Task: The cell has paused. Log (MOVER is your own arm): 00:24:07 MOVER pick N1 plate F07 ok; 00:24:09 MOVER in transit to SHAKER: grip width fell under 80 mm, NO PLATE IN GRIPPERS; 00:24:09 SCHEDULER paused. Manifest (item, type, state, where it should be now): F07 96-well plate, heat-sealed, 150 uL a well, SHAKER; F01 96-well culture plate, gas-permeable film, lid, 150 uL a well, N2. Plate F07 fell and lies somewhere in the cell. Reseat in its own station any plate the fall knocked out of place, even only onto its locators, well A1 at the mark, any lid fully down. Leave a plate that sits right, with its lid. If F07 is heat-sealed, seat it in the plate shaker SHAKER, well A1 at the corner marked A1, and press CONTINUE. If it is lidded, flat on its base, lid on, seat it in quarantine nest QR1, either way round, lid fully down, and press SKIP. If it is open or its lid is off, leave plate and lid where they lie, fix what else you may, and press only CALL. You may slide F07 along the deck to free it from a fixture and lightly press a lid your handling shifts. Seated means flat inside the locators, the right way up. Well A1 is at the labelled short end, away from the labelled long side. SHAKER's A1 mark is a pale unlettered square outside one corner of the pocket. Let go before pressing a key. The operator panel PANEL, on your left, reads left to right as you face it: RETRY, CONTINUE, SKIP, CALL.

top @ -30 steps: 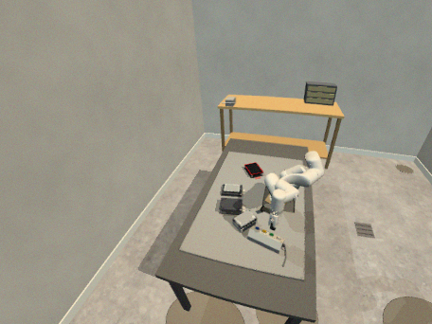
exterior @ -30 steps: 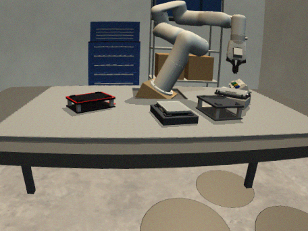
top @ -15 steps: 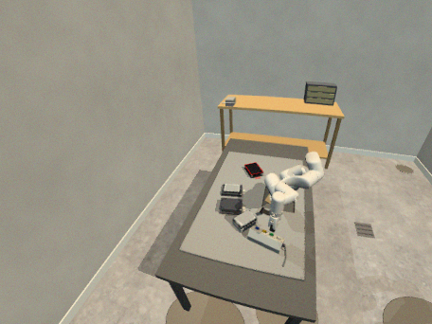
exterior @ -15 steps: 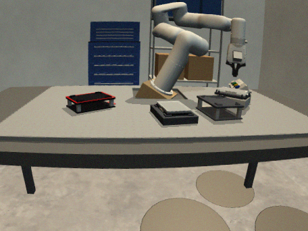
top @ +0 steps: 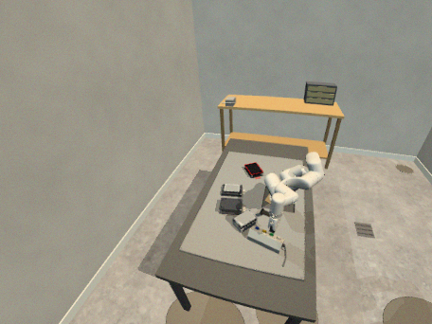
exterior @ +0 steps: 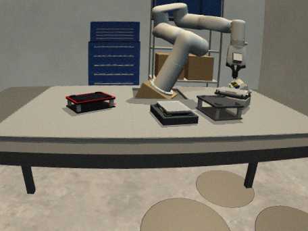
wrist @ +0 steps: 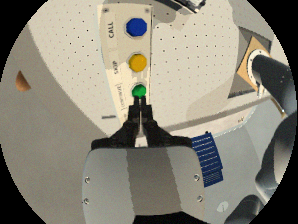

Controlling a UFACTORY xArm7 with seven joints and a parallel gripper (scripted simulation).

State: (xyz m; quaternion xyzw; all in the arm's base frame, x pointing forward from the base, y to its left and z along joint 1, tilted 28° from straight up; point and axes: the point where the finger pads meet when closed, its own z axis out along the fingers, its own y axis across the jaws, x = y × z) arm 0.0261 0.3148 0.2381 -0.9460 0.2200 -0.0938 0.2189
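My gripper (exterior: pixel 235 73) is shut and empty, pointing down a little above the operator panel (exterior: pixel 238 83). In the wrist view the fingertips (wrist: pixel 139 111) sit just at the green key (wrist: pixel 139 90), with the yellow key (wrist: pixel 137 63) and the blue key (wrist: pixel 136 27) marked CALL beyond it. A flat pale plate (exterior: pixel 173 106) lies in a low black station (exterior: pixel 173 115) at the table's middle. A lidded pale plate (exterior: pixel 233 92) stands next to the panel, and it also shows in the top view (top: pixel 244 220), turned askew to the other stations. The panel shows there too (top: pixel 265 239).
A dark raised nest (exterior: pixel 219 105) stands empty between the two plates. A red-rimmed nest (exterior: pixel 90 100) stands empty at the far end of the table. The arm's base (exterior: pixel 156 90) is behind the stations. A cable (top: pixel 284 256) runs from the panel.
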